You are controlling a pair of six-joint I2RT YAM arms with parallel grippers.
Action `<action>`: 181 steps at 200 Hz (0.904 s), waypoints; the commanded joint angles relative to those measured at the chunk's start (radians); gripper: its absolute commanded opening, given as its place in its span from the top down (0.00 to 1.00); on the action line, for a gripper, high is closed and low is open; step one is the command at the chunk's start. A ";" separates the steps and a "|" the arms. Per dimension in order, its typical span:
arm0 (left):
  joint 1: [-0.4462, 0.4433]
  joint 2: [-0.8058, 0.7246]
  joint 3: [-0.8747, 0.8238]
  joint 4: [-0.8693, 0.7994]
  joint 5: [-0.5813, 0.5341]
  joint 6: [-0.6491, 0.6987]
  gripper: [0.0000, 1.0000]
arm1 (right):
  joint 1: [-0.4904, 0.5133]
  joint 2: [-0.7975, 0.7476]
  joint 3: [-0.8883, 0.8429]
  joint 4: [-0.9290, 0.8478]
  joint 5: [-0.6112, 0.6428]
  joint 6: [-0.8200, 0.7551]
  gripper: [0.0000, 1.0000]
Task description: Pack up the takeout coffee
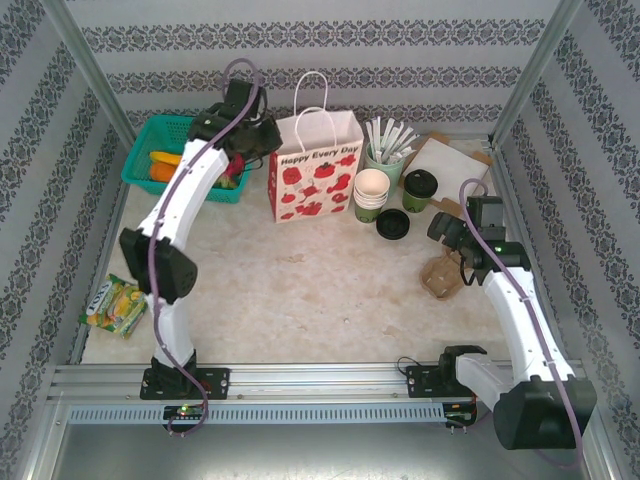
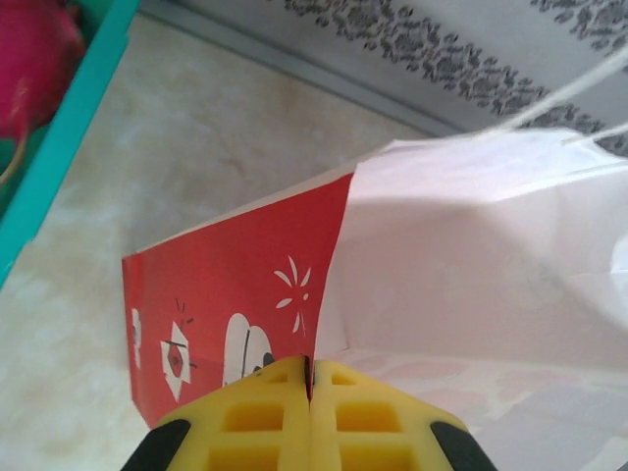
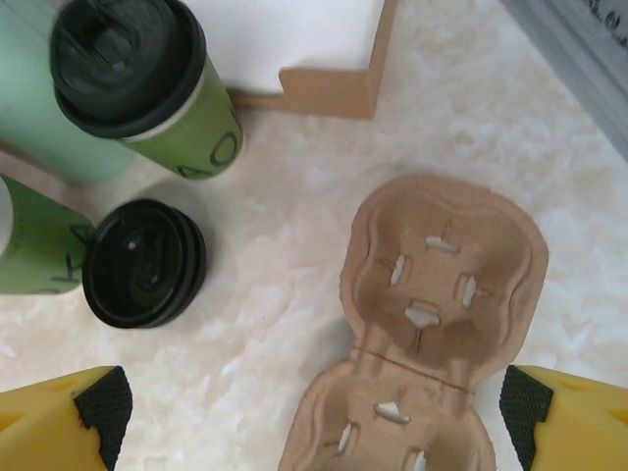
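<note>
Left gripper (image 2: pixel 309 392) is clamping the rim of the paper bag (image 2: pixel 471 255) while the right gripper (image 3: pixel 314 407) is hanging wide open near the takeout coffee (image 3: pixel 147 93), standing right of the bag, likely light and crushable, best gripped gently below its lid.

Takeout coffee (image 3: pixel 147 88): matt green paper wall, black plastic lid with a dull sheen. The loose lid (image 3: pixel 144 263) near it is the same plastic. Cup carrier (image 3: pixel 432 324): brown moulded pulp, rough, matt. Paper bag (image 2: pixel 471 255): white matt paper inside, lightly creased, red print on the side panel. Table top (image 3: pixel 294 196): pale, marbled, smooth. Basket (image 1: pixel 138 150), far left: teal plastic lattice. Left gripper (image 2: pixel 310 392) fingers: yellow moulded plastic, matt. Right gripper (image 3: pixel 314 422) pads (image 3: pixel 103 402): black, finely textured. Near rail (image 1: pixel 300 385): bare metal.
</note>
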 commanded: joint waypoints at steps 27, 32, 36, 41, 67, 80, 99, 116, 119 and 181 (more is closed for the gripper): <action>0.014 -0.333 -0.365 0.001 0.038 0.001 1.00 | -0.040 0.115 -0.027 -0.067 -0.167 0.058 0.02; 0.013 -0.357 -0.394 -0.001 0.048 -0.001 1.00 | -0.040 0.131 -0.028 -0.062 -0.188 0.061 0.02; 0.013 -0.375 -0.417 -0.001 0.059 -0.002 1.00 | -0.040 0.143 -0.028 -0.056 -0.214 0.064 0.02; 0.013 -0.396 -0.443 -0.001 0.071 -0.003 1.00 | -0.040 0.165 -0.028 -0.050 -0.254 0.065 0.02; 0.011 -0.462 -0.530 -0.007 0.143 -0.013 0.98 | -0.019 0.275 -0.023 -0.076 -0.337 0.098 0.02; 0.006 -0.481 -0.563 -0.006 0.161 -0.016 0.96 | 0.005 0.304 -0.031 -0.093 -0.330 0.097 0.02; 0.003 -0.506 -0.610 0.007 0.184 -0.021 0.93 | 0.049 0.334 -0.056 -0.087 -0.342 0.102 0.02; 0.003 -0.528 -0.632 0.018 0.193 -0.021 0.73 | 0.086 0.353 -0.074 -0.072 -0.341 0.116 0.02; 0.003 -0.531 -0.633 0.020 0.195 -0.020 0.72 | 0.092 0.355 -0.078 -0.068 -0.341 0.120 0.02; 0.003 -0.610 -0.660 0.113 0.227 0.052 0.03 | 0.307 0.376 -0.076 0.049 -0.378 0.351 0.02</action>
